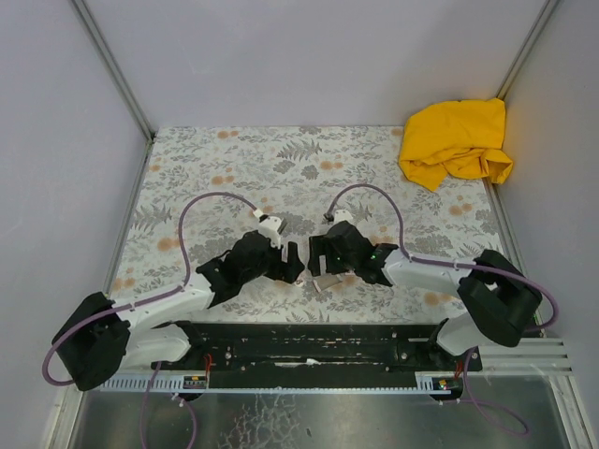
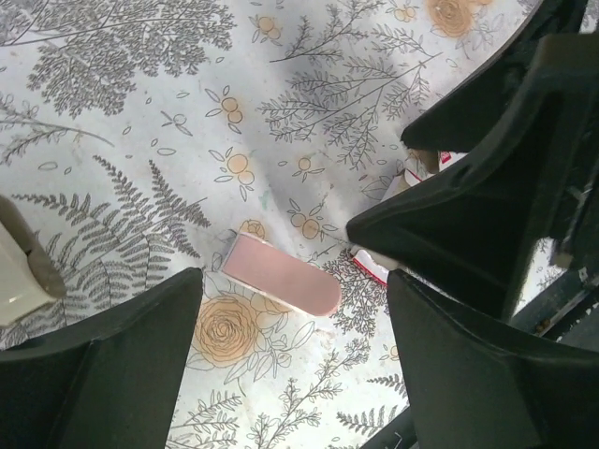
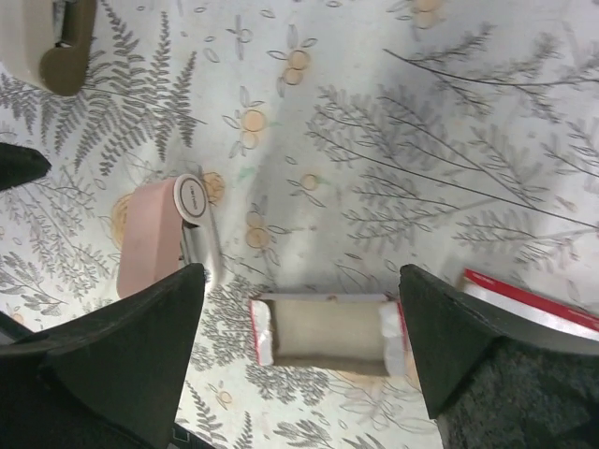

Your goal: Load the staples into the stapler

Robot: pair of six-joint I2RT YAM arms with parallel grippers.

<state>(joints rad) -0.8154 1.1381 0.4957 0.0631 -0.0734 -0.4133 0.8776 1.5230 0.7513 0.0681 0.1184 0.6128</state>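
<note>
Early, at fetching: left claw (image 2: 292,276) open over stapler (image 2: 281,273) mid-frame on bench (image 2: 140,112), right claw (image 3: 299,271) open above box (image 3: 323,329) at lower centre, staples unseen; next calls for pinching 1 strip out.

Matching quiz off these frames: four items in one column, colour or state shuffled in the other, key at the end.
Items:
1. stapler
2. cloth
3. staple box
4. left claw

Colour or state:
a. black, fingers apart
b. yellow, bunched in the far right corner
c. pale pink
d. white with red trim

Pairs: 1-c, 2-b, 3-d, 4-a
</note>
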